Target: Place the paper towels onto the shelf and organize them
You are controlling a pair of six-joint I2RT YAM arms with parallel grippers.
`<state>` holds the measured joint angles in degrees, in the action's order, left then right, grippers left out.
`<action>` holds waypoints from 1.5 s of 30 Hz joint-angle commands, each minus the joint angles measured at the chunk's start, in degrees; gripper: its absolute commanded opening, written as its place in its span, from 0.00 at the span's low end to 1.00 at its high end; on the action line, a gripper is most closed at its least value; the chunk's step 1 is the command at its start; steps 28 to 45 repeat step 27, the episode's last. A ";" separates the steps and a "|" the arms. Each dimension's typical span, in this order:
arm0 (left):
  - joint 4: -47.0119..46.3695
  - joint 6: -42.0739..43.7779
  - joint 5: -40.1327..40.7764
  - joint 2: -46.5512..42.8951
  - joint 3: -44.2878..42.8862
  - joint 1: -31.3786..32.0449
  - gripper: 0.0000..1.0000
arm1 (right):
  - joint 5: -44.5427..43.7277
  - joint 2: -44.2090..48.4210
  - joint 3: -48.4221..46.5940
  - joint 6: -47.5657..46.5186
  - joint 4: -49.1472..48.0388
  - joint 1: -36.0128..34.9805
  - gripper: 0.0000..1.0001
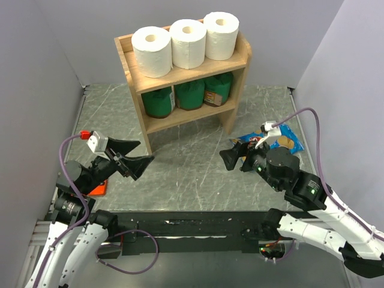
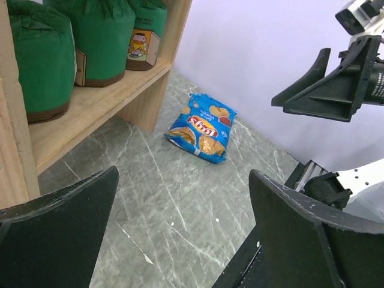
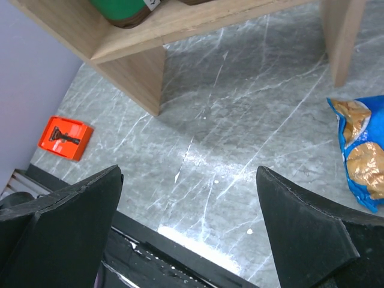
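Atop the light wooden shelf (image 1: 236, 102), three white cylindrical paper rolls (image 1: 188, 48) could be toppled if bumped by the wide-open, empty left gripper (image 1: 146, 151) or right gripper (image 1: 227, 153).

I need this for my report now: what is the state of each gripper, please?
Left gripper: open, fingers spread, holding nothing.
Right gripper: open, fingers spread, holding nothing.

Three white paper towels (image 1: 188, 43): upright, core holes up, side by side in touching row on top tier of shelf (image 1: 193, 75). Shelf: light bare wood, two tiers, standing upright, open front facing near side.
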<state>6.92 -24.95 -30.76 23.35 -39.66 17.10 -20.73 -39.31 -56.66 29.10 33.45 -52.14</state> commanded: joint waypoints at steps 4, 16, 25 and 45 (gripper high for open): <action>0.55 -0.63 1.32 -2.26 -0.07 0.21 0.96 | -1.42 1.17 1.03 -0.18 -1.99 -0.07 1.00; 1.25 -0.01 3.25 -2.52 0.11 0.21 0.96 | -0.19 0.55 2.35 -0.27 -3.57 -0.16 1.00; 1.52 0.16 3.78 -2.70 0.11 0.21 0.96 | 0.69 0.20 2.17 -0.10 -3.83 -0.16 1.00; 1.52 0.16 4.13 -2.70 0.11 0.21 0.96 | 0.34 -0.06 2.00 -0.10 -3.57 -0.07 1.00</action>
